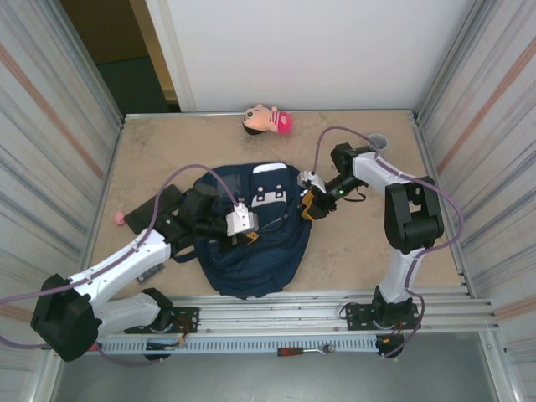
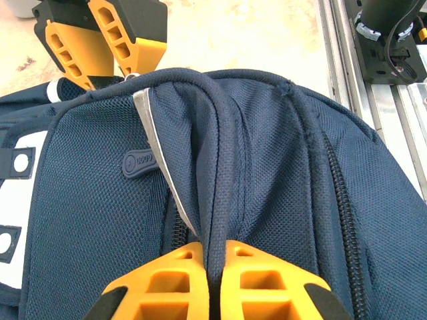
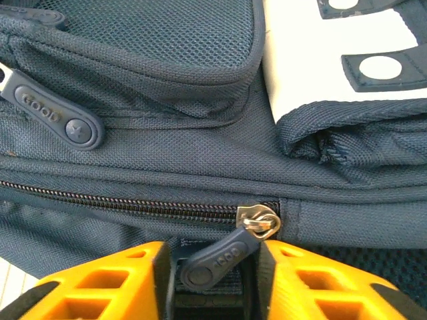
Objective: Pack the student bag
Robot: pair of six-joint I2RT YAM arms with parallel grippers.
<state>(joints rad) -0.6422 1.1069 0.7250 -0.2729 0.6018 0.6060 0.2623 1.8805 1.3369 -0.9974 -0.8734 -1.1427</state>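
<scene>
The navy student bag [image 1: 251, 251] lies flat in the middle of the table, its white patch [image 1: 270, 194] facing up. My left gripper [image 1: 249, 234] sits on the bag's middle. In the left wrist view it [image 2: 215, 257] is shut on a raised corded seam [image 2: 217, 167] of the bag's fabric. My right gripper [image 1: 311, 209] is at the bag's right edge. In the right wrist view it [image 3: 212, 267] is open, with a navy rubber zipper pull [image 3: 217, 259] lying slantwise between its pads. The brass slider [image 3: 259, 220] is at the end of a shut zip.
A doll in pink clothes lies at the back. A grey cup [image 1: 378, 142] stands at the back right. A black flat item [image 1: 155, 208] and a small pink thing [image 1: 120, 219] lie left of the bag. Metal walls close in both sides.
</scene>
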